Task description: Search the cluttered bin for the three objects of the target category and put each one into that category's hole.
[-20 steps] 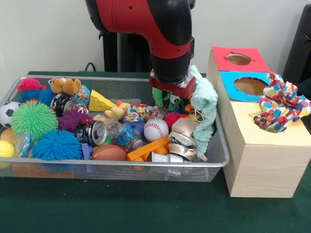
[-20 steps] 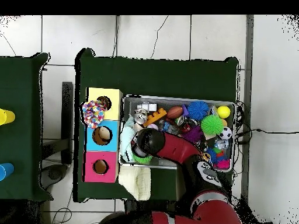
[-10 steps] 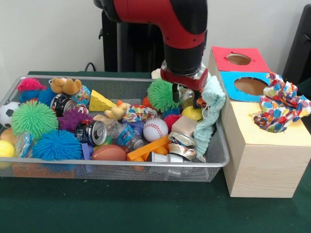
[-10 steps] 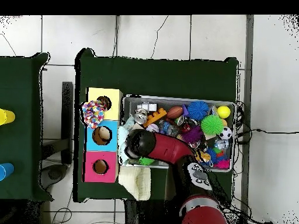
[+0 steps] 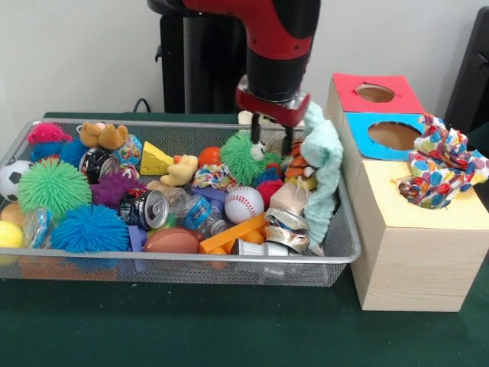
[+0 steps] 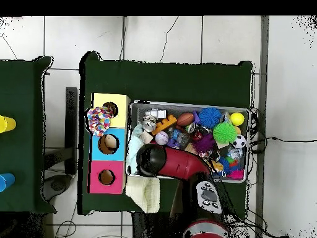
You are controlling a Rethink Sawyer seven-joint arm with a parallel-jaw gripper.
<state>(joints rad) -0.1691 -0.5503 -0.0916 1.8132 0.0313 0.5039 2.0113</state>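
Note:
My gripper [image 5: 270, 143] hangs over the right part of the wire bin [image 5: 176, 256], its fingers apart above a green spiky ball [image 5: 241, 157]. A mint green cloth [image 5: 321, 164] rises beside the right finger and drapes down inside the bin's right end; I cannot tell whether it is caught on the finger. A small patterned cloth [image 5: 218, 177] lies among the toys. Beside the bin stands the box with a red hole [image 5: 374, 93], a blue hole [image 5: 393, 135] and a yellow section [image 5: 386, 202] whose hole is stuffed with a colourful cloth [image 5: 439, 168]. In the overhead view the arm [image 6: 167, 162] covers the gripper.
The bin is full of spiky balls, cans, a baseball [image 5: 244, 203], a football [image 5: 172, 240], a cheese wedge [image 5: 157, 160] and plush toys. A cream cloth [image 6: 143, 193] lies on the green table outside the bin. The box [image 6: 109, 144] stands close against the bin's end.
The gripper lifted out of the toys, shifted a little toward the box, then came back left and slightly higher. The mint cloth shifted with it, and the green spiky ball came into fuller sight.

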